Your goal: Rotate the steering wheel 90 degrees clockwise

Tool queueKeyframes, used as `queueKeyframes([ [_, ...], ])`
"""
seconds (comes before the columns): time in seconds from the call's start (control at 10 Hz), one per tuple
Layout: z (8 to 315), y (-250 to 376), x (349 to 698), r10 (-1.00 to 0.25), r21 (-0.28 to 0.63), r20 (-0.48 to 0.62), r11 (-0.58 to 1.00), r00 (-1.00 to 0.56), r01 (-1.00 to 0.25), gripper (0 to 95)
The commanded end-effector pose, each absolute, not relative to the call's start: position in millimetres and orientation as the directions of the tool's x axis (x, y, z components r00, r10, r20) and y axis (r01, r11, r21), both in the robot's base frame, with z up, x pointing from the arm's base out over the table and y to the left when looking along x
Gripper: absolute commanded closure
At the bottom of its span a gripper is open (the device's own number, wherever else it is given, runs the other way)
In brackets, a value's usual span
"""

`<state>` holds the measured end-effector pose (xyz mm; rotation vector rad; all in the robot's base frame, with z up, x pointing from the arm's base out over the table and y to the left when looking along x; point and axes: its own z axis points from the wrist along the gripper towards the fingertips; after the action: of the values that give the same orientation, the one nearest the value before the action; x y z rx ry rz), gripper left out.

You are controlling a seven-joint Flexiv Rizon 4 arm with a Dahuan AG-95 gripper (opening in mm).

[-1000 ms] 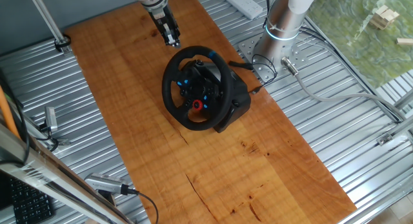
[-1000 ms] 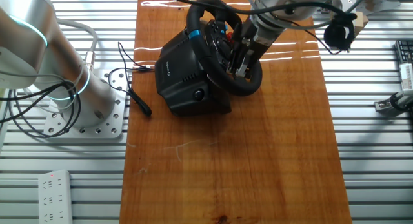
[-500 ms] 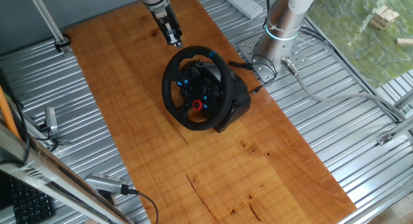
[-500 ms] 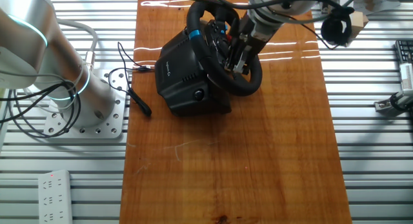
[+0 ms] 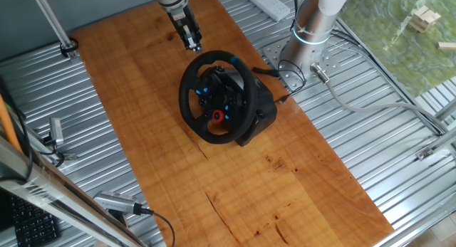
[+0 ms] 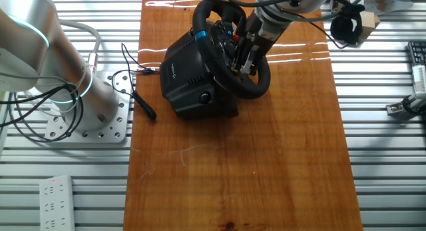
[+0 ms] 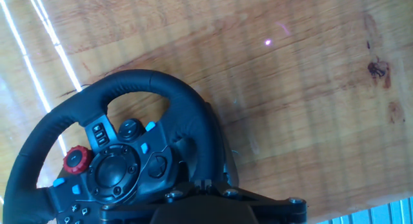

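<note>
While the gripper (image 5: 191, 42) hangs just off the upper rim of the steering wheel (image 5: 216, 96), touching nothing, its fingers are closed. The wheel stands on its black base (image 6: 190, 71) mid-board on the wooden table (image 5: 142, 112). As I see it, a shallow bite could slip off the thick rim mid-turn, or drag the base sideways. No containers are anywhere in my views.

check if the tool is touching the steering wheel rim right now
Apart. One fixed view shows the tool poised above the steering wheel, with a strip of bare wooden table visible between its tips and the rim.
</note>
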<state>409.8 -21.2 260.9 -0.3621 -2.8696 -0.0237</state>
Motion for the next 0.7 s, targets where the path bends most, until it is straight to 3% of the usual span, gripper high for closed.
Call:
queueKeyframes([
  [0.1,260.3,-20.4,410.4,0.223,-0.012,0.245,0.974,-0.944,0.227,95.0],
  [0.4,254.4,-13.6,417.8,0.034,0.018,0.198,0.999,-0.98,0.038,95.0],
  [0.6,254.4,-13.4,417.9,-0.277,0.052,0.139,0.961,-0.951,-0.272,95.0],
  [0.7,254.6,-13.0,417.9,-0.363,0.052,0.117,0.932,-0.925,-0.359,95.0],
])
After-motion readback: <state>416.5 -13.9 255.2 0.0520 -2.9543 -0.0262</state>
